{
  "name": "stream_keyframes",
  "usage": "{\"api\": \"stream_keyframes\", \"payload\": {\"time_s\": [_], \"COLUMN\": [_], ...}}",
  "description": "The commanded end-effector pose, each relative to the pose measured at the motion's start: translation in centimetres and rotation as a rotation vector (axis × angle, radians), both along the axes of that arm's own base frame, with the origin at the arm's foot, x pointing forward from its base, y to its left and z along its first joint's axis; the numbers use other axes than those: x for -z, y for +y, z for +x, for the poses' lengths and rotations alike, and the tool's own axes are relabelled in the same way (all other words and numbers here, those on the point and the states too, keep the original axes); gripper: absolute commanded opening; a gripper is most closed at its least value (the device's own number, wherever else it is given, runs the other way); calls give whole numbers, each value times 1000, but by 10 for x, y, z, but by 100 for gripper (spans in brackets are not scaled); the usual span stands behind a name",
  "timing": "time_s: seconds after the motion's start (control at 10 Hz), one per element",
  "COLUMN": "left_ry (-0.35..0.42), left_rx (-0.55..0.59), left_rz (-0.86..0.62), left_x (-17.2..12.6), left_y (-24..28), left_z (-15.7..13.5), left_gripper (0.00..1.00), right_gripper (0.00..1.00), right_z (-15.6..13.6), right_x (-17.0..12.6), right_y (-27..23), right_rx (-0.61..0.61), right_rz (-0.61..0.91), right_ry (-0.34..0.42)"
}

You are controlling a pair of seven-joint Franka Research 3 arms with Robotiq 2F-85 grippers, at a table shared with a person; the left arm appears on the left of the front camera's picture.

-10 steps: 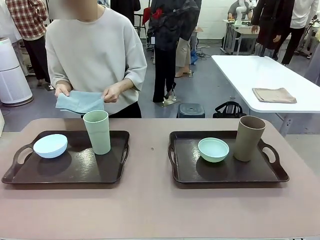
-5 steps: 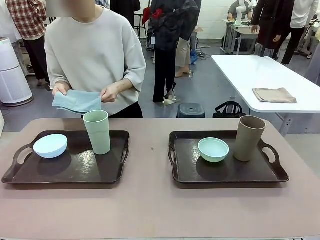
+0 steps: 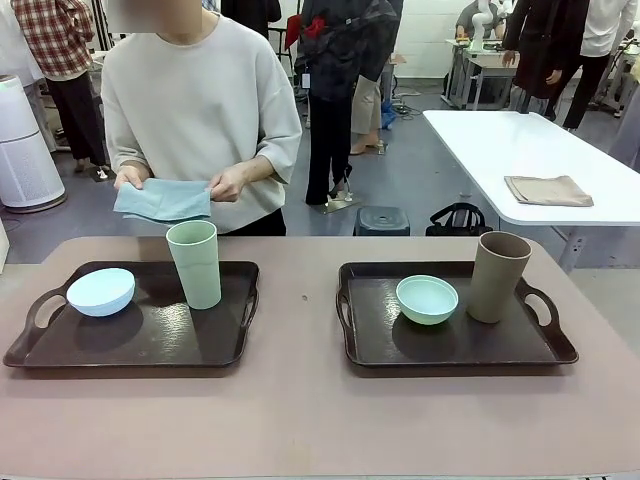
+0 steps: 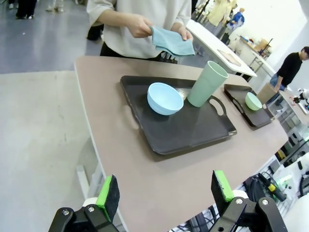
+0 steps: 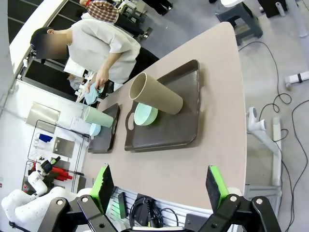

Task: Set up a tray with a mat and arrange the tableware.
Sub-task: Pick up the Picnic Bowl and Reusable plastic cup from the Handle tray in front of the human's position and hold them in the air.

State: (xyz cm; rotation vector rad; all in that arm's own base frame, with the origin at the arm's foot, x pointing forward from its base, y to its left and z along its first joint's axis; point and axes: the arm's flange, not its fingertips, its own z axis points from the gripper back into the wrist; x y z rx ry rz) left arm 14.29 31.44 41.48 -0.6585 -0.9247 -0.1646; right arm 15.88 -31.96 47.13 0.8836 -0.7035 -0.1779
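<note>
The left gripper and right gripper are gaping wide, gripping nothing. The person is holding the blue mat just behind the pale green cup, slightly further right than before.

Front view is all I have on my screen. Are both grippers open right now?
Observer: The left gripper is open and empty, going by its wrist view.
Operator: What is it pointing at?
Observer: It looks across the table at the tray that holds the blue bowl and the green cup.
Operator: And the right one?
Observer: The right gripper is open and empty too, facing the other tray with the brown cup.
</note>
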Motion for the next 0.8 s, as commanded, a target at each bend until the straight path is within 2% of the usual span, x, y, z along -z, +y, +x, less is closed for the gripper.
{"api": "stream_keyframes", "payload": {"time_s": [0.0,0.3,0.4,0.5,0.6,0.7], "left_ry": [-25,-25,1,-14,-52,-70], "left_rx": [6,6,0,9,67,102], "left_rz": [8,8,1,75,176,255], "left_x": [-1,-1,-1,-19,-44,-64], "left_y": [1,1,0,-19,-39,-53], "left_z": [-2,-2,0,1,2,2], "left_gripper": [100,100,100,100,100,100], "right_gripper": [100,100,100,100,100,100], "right_z": [1,0,-2,2,12,20], "right_x": [0,0,-18,-43,-71,-90], "right_y": [0,0,9,34,70,103], "right_rx": [-6,0,-49,-93,-113,-134], "right_rz": [7,0,-46,-122,-213,-300], "right_ry": [-18,0,-52,-92,-121,-125]}}
